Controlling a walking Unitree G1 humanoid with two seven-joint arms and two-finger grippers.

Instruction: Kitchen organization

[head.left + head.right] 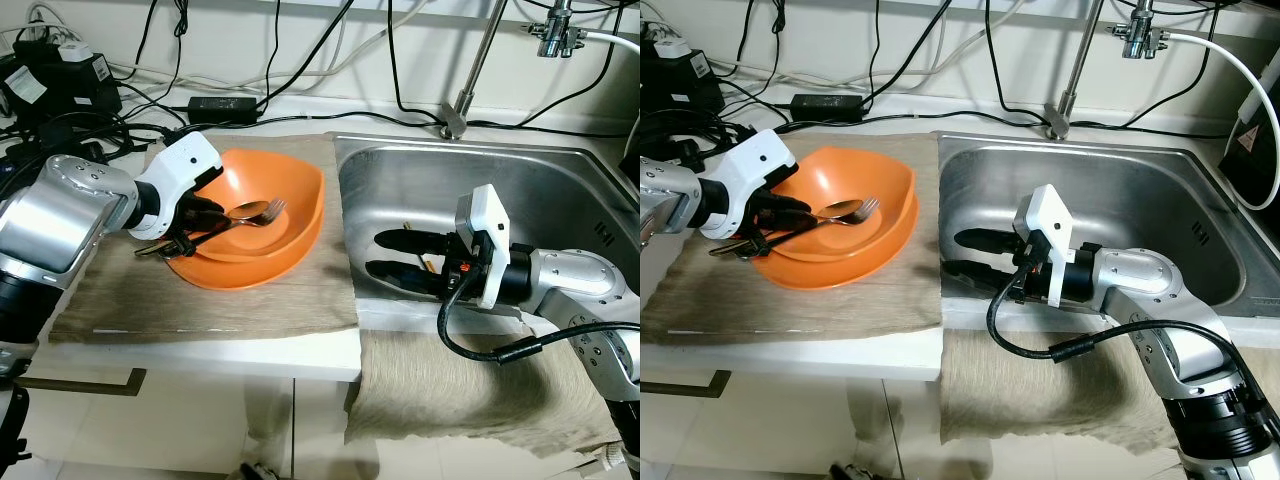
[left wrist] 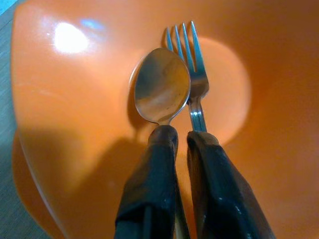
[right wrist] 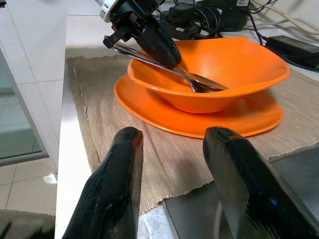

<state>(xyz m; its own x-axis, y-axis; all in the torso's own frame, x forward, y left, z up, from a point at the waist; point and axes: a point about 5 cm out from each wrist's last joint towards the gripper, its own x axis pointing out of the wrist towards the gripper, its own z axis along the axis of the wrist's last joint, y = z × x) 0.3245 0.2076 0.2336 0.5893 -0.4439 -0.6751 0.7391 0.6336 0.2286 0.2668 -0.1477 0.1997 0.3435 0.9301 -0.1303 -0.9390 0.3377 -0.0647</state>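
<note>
The white counter [image 1: 200,350] carries a beige ribbed mat [image 1: 290,290] beside a stainless sink [image 1: 560,190], with a tangle of black cables [image 1: 60,130] and a power brick along the back wall. On the mat an orange bowl [image 1: 290,200] sits on an orange plate [image 3: 249,122]. The left end effector [image 1: 205,222] is over the handles of a spoon [image 2: 162,84] and a fork [image 2: 192,64], both of which lie side by side with their heads inside the bowl, touching its inner surface. The right end effector [image 1: 400,258] hangs over the sink basin with its fingers [image 3: 114,189] spread apart and holding nothing. Risk assessment: if the two handles are pinched together in a single grip, one utensil will likely be held less firmly than the other; on lifting, the looser one may slide out and drop into the bowl or onto the mat. A lift that drags the utensil heads against the bowl wall may tip the bowl or shift it off the plate. The rear cables lie close to the left arm and could snag during withdrawal.
</note>
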